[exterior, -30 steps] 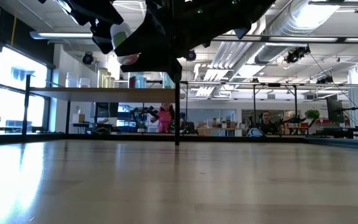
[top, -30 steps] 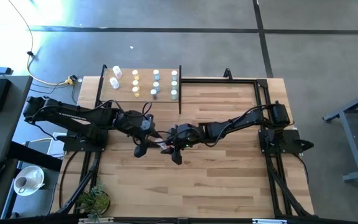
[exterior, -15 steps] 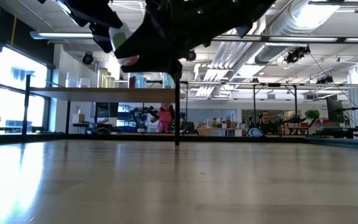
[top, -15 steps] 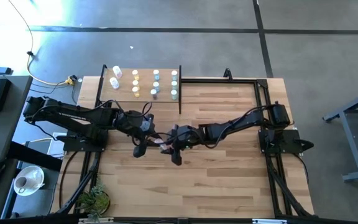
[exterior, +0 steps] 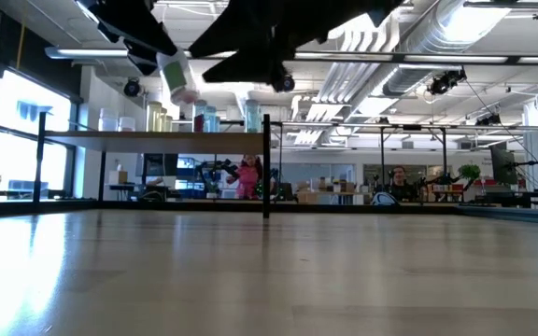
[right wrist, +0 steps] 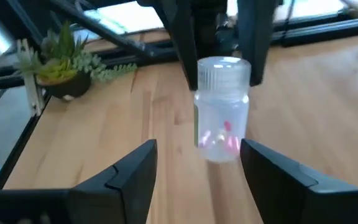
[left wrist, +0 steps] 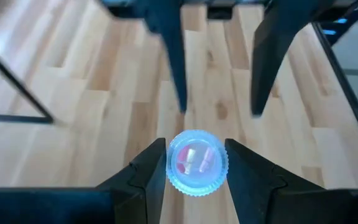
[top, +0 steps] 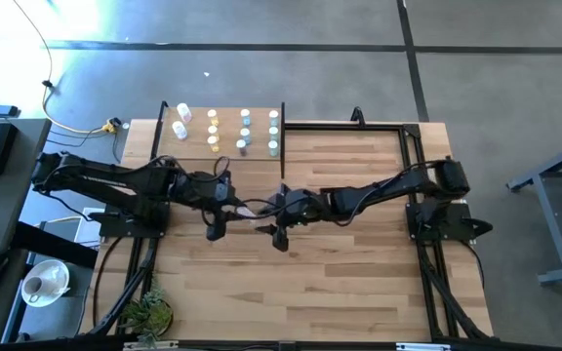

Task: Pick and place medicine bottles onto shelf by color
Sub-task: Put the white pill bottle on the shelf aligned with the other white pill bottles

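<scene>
Since 1 s ago the two arms have drawn apart mid-surface: the left end effector point(top: 215, 207) has pulled a little toward its own side with the bottle point(top: 250, 208), and the right end effector point(top: 279, 216) has let go and backed off, fingers now spread wide.

Left to right: shelf point(top: 167, 151) sits at the far-left edge of the surface point(top: 359, 283), w/ approx. eleven bottles standing on it in columns: white at the left, then yellowish, bluish, pale at the right. Left arm reaches in from the left; its end effector is clamped on the bottle, one finger each side just under the cap per the left wrist view point(left wrist: 196, 163). Bottle is held up off the surface, well clear in the low view point(exterior: 177, 77). Right end effector is just beside it, open and empty; bottle hangs between its spread fingers but apart from them in the right wrist view point(right wrist: 221, 107).

Step, as I read it: handover done, left arm now has the carry. Next move calls for a swing back to the shelf, clearing the black corner posts, and setting down w/ the matching colour.

Bottle: clear body, ribbed pale cap, pink bits inside, so likely the pink group. No obvious pink column on the shelf yet; can't tell for sure.
</scene>
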{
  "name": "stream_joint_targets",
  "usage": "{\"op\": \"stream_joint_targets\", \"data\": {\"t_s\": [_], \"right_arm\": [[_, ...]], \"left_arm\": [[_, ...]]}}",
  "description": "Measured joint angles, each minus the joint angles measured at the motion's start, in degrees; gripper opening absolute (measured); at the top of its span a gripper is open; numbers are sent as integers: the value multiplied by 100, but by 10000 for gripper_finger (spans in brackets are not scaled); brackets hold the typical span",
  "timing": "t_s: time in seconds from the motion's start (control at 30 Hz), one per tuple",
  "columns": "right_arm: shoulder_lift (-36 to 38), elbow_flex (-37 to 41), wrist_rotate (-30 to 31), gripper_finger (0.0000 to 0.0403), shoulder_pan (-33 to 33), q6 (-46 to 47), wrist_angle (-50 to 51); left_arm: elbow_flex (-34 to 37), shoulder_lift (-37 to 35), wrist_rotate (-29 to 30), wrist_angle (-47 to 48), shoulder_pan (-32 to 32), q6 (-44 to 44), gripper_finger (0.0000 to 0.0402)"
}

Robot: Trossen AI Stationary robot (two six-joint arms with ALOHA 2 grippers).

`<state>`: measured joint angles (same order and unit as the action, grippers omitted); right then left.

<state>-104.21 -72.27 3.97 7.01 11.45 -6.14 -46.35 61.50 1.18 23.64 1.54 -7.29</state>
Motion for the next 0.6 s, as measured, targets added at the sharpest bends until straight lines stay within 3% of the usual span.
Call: {"op": "stream_joint_targets", "data": {"t_s": [0.27, 0.6], "right_arm": [[606, 0, 652, 222, -4, -296, 616], [728, 0, 715, 222, -26, -439, 923]], "left_arm": [[-2, -923, 861, 933, 275, -324, 130], [-2, -1951, 2050, 2350, 1026, -1187, 130]]}}
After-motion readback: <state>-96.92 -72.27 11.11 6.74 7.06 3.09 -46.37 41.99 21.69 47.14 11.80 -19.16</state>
